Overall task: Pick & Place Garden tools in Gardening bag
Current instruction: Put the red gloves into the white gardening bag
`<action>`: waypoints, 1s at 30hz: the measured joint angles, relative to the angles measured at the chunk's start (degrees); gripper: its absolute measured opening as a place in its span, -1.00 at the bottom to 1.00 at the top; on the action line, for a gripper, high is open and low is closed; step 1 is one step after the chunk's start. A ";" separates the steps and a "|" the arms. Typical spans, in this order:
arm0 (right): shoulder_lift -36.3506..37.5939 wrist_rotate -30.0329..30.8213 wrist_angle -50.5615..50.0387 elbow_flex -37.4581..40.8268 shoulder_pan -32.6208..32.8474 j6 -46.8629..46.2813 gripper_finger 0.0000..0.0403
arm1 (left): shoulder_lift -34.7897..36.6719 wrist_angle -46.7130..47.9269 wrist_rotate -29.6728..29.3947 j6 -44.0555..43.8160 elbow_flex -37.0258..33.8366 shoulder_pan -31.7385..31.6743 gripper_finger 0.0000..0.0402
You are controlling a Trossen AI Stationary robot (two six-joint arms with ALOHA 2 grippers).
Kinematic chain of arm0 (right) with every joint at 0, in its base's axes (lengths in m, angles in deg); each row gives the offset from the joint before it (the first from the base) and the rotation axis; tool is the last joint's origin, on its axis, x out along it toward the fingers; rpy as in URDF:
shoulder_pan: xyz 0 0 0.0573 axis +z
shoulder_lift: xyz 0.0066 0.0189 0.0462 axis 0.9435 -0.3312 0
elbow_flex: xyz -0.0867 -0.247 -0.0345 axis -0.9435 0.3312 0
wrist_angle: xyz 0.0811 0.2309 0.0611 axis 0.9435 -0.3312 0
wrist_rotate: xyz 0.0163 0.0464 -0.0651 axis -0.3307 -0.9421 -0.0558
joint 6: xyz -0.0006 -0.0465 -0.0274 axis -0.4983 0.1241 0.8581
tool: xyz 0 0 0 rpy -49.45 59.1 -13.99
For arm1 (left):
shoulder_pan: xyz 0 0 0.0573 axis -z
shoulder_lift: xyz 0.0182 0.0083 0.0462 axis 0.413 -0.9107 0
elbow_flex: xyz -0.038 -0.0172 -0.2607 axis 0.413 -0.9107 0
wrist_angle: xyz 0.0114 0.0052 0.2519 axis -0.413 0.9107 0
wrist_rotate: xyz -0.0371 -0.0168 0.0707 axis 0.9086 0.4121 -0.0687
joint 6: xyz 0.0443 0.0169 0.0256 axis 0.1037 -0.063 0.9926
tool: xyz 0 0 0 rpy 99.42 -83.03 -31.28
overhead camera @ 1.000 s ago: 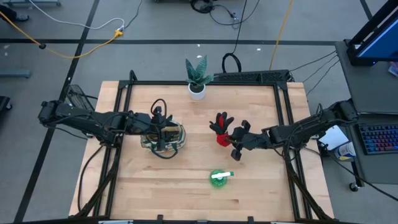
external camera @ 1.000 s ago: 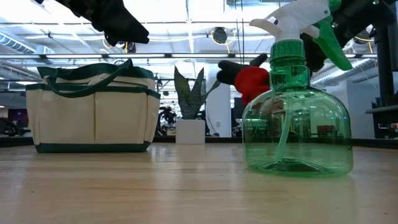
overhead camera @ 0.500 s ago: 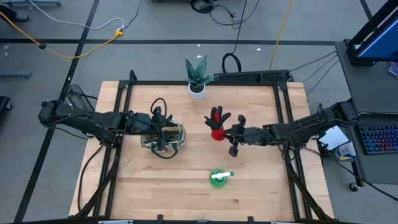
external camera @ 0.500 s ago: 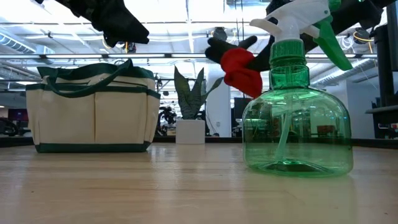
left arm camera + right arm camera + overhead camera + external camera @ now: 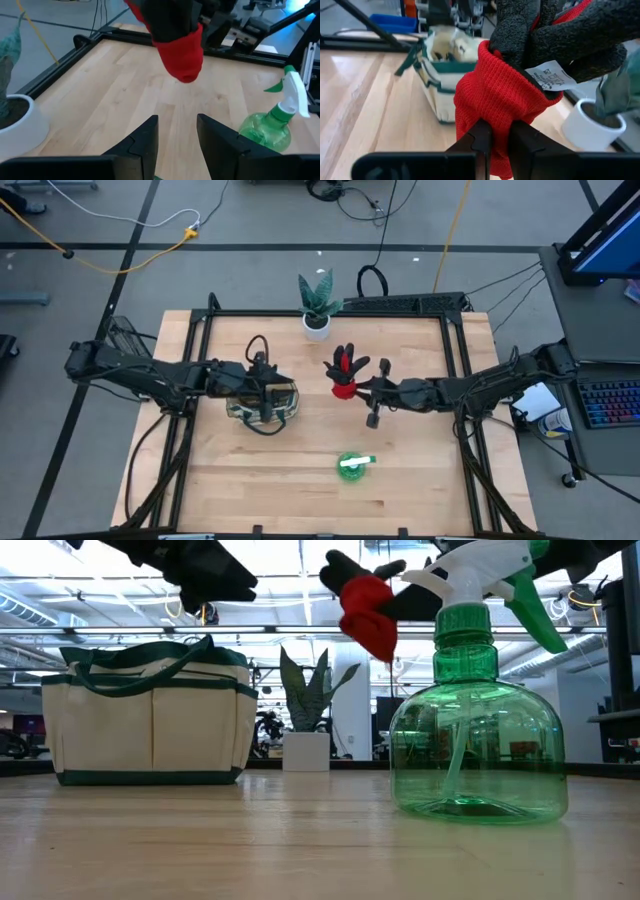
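Two fingers of my right gripper (image 5: 496, 136) pinch the red-black knit glove (image 5: 344, 373) aloft (midway to the cream canvas bag (image 5: 262, 400)); my left gripper (image 5: 176, 131) hovers parted above it.

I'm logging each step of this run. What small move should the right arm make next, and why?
Probably hold the glove about where it is, so the left gripper can come and take it. The right gripper holds the red-black glove lifted above the table, apart from the bag, whose top is open below the left gripper.
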State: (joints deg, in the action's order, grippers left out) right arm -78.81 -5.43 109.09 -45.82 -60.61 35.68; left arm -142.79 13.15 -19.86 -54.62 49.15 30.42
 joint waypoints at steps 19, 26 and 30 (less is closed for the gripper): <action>-0.02 0.12 8.18 0.00 -0.90 2.89 -0.84 | -10.32 -21.14 0.00 3.18 -0.01 0.00 -0.30; -0.02 0.12 8.19 0.00 -1.14 2.82 -0.84 | -13.65 -29.65 0.00 4.77 -0.01 0.00 -0.30; -0.02 0.12 8.21 0.00 -1.11 2.82 -0.84 | -15.27 -32.53 0.00 5.56 -0.01 -0.02 -0.30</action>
State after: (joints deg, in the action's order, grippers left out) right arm -78.83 -5.32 117.29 -45.82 -61.73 38.50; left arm -158.07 -19.38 -19.86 -49.06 49.14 30.40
